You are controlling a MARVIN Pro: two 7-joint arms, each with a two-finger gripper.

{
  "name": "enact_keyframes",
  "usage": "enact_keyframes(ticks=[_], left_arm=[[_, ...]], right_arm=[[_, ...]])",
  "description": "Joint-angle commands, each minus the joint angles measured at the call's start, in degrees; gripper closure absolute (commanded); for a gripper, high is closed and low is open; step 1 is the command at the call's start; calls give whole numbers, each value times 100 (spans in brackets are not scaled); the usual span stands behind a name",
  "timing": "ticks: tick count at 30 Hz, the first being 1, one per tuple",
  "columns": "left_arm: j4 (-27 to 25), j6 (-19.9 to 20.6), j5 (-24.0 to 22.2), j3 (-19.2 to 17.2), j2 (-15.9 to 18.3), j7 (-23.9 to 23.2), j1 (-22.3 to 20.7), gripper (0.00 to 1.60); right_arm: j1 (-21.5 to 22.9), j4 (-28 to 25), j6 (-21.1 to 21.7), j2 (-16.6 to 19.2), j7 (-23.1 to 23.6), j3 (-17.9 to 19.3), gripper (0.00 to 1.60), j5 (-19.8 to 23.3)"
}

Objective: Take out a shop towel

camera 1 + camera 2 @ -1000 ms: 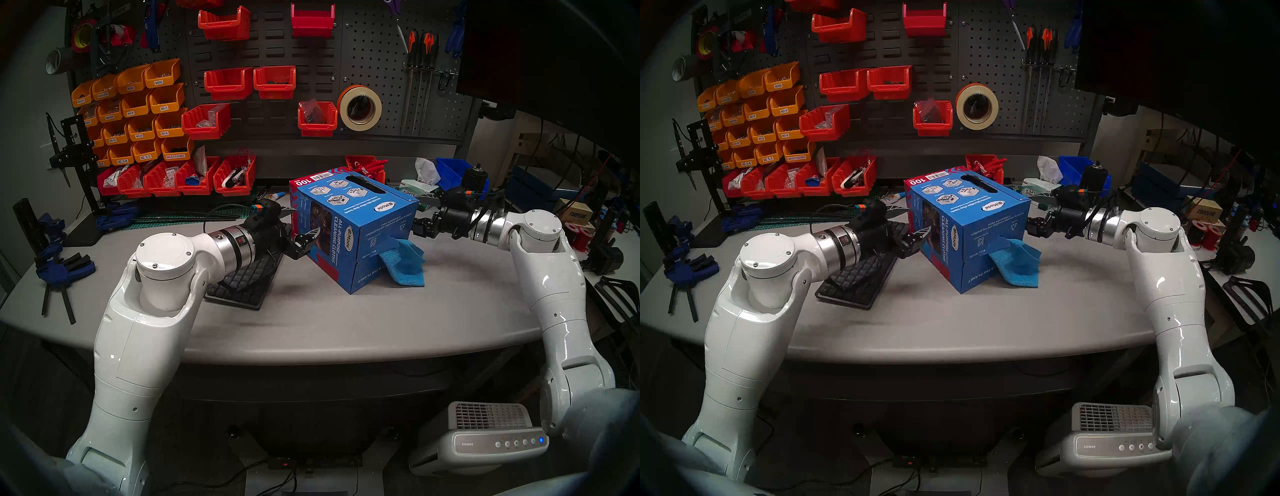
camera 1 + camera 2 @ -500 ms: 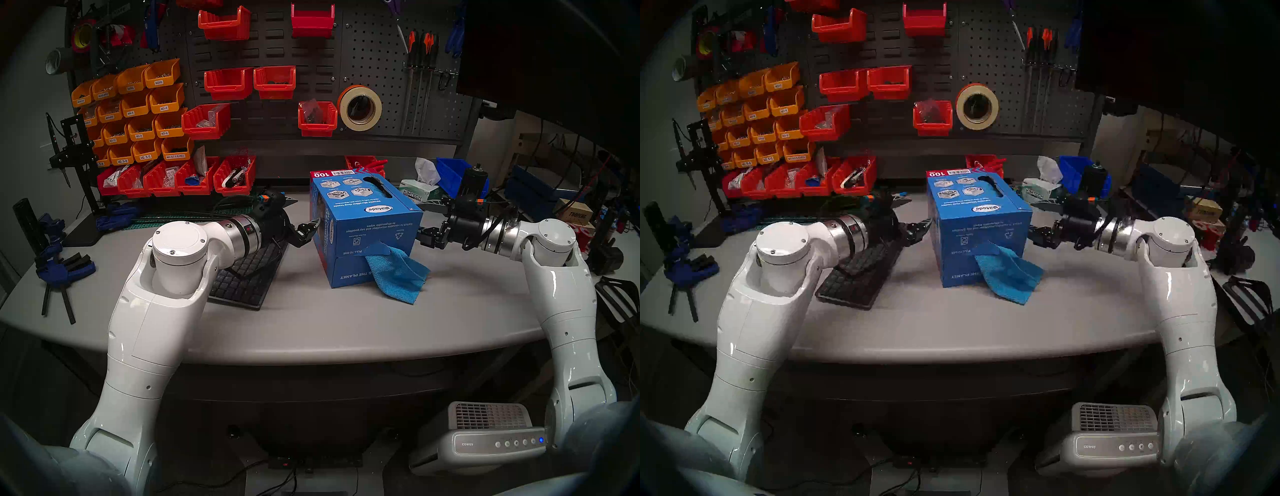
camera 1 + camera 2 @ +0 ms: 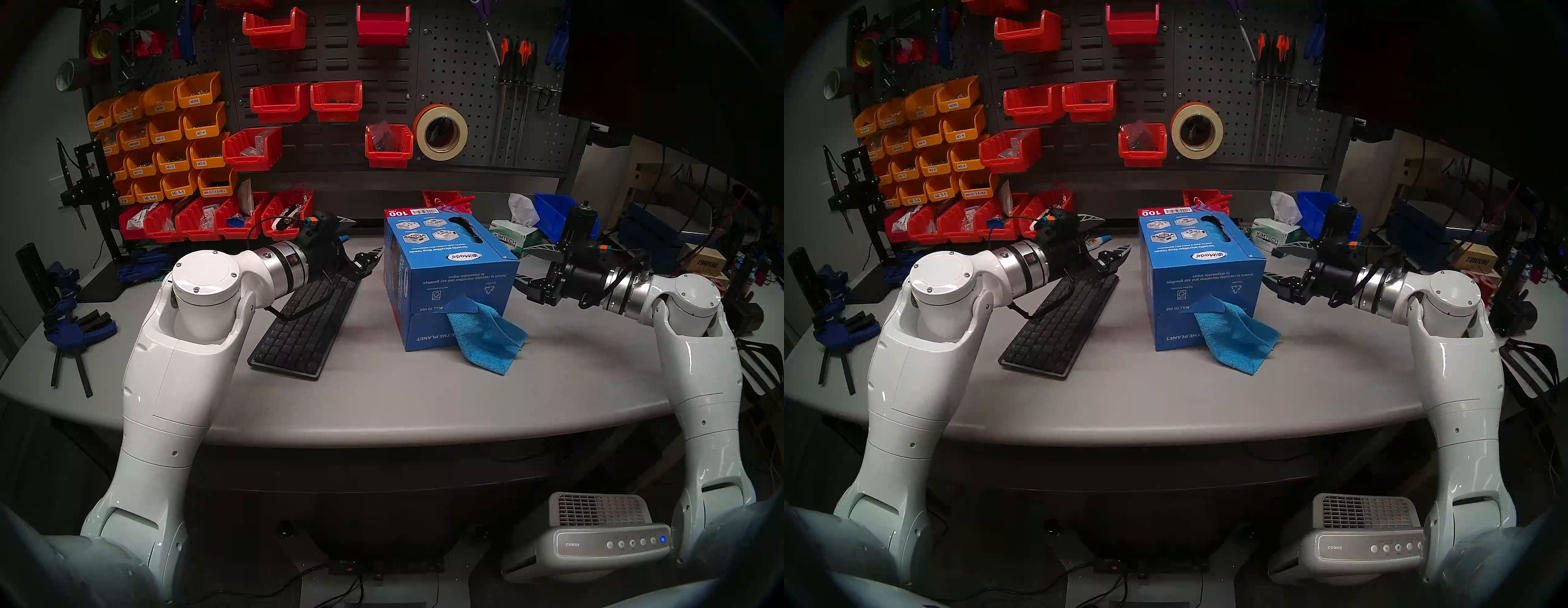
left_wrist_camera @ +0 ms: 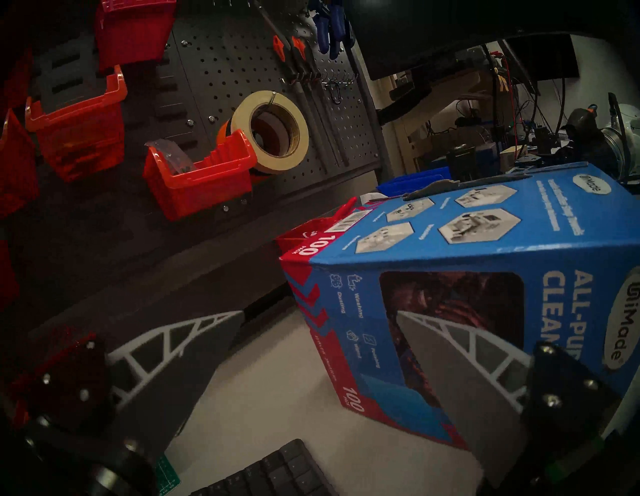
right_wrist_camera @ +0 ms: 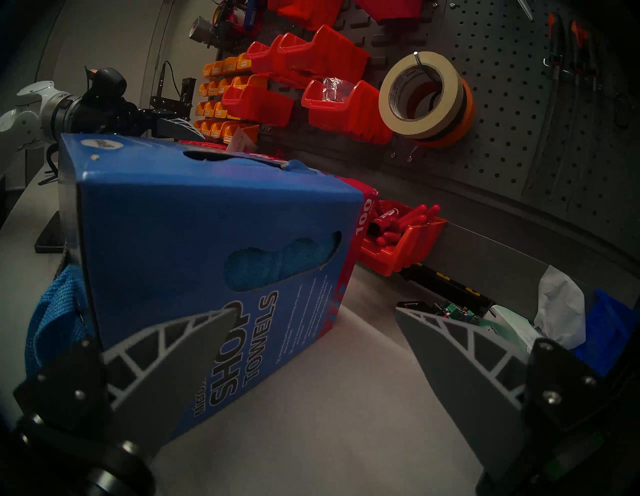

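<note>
Blue shop-towel box stands upright near the middle of the grey desk, print upside down, dispensing slot on its near face. The shop towel, bright blue microfiber, hangs partly out of that slot, draping down the box front with its lower corner on the desk surface to the near right of the box. More blue cloth shows through a cut-out on the box's right side in the right wrist view. Left gripper sits just left of the box, above the far end of the dark keyboard, fingers spread, nothing between them, apart from the box. Right gripper sits just right of the box, fingers likewise spread and empty, not touching box or towel. A green-and-white tissue box stands behind the right gripper, at the far right.
</note>
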Motion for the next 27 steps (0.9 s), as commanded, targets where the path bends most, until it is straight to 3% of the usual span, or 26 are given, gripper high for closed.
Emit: enact_keyframes(ticks=[1, 8, 20, 27], left_arm=[[-168, -53, -312, -271, -109, -106, -509, 0], [-143, -40, -451, -168, -232, -275, -773, 0], [18, 3, -659, -12, -385, -602, -1055, 0], [123, 99, -785, 136, -412, -885, -1267, 0]], right_arm=[[-242, -614, 35, 96, 169, 315, 0, 194], [-787, -1123, 201, 96, 346, 720, 0, 290], [-1948, -2045, 615, -133, 392, 2003, 0, 236], [-2445, -2546, 772, -518, 560, 2184, 0, 274]])
